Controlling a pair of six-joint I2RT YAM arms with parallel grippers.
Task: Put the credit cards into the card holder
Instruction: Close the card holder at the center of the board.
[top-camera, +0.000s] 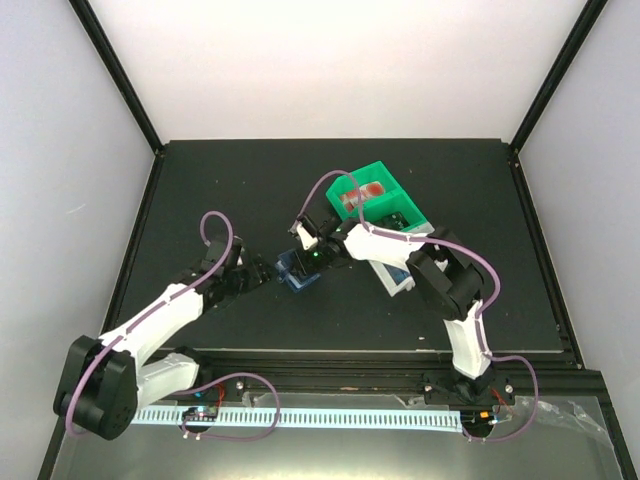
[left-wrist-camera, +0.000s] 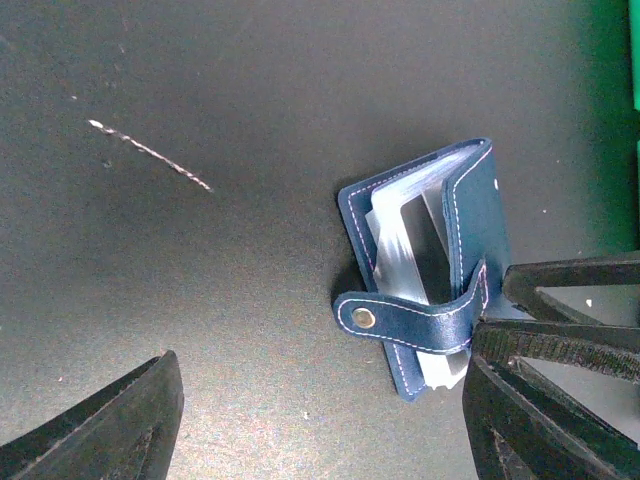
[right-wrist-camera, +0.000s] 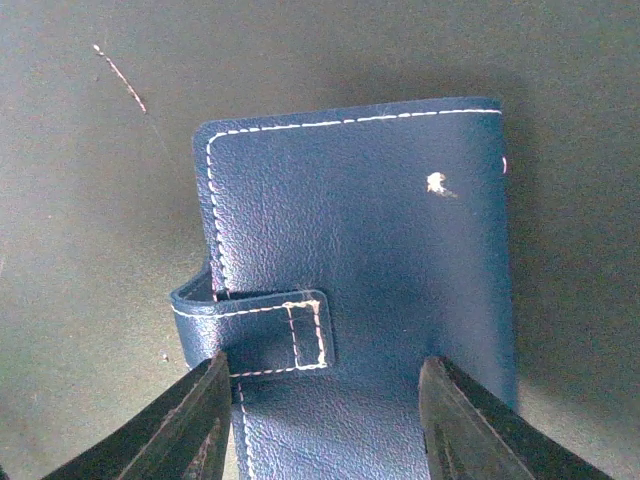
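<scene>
— Right gripper (right-wrist-camera: 325, 368): spread, empty, hanging straight over the card holder (right-wrist-camera: 360, 220), left finger at the strap on its left edge, only the right one inside its side edges. Touching the cover or not: cannot tell.
— And the left gripper (left-wrist-camera: 322, 352)?
— Spread wide too, gripping nothing, low on the dark tabletop (left-wrist-camera: 150, 250), just beside the holder.
— Lie of the thing?
— Propped half open between the two grippers, long axis running away from the right one, strap (left-wrist-camera: 410, 322) with a metal snap looped across the open edge.
— Materials?
— Navy grained cover, pale stitching, floppy by the look. Glossy clear sleeves (left-wrist-camera: 400, 250) inside, thin, probably slippery.
— Credit cards (top-camera: 366, 193)?
— Well apart, in the green bin (top-camera: 378, 168) beyond the right arm. Only a red-and-white face visible, flat. Likely a fetch for the right side, being nearer the bin, with the left steadying the holder.
</scene>
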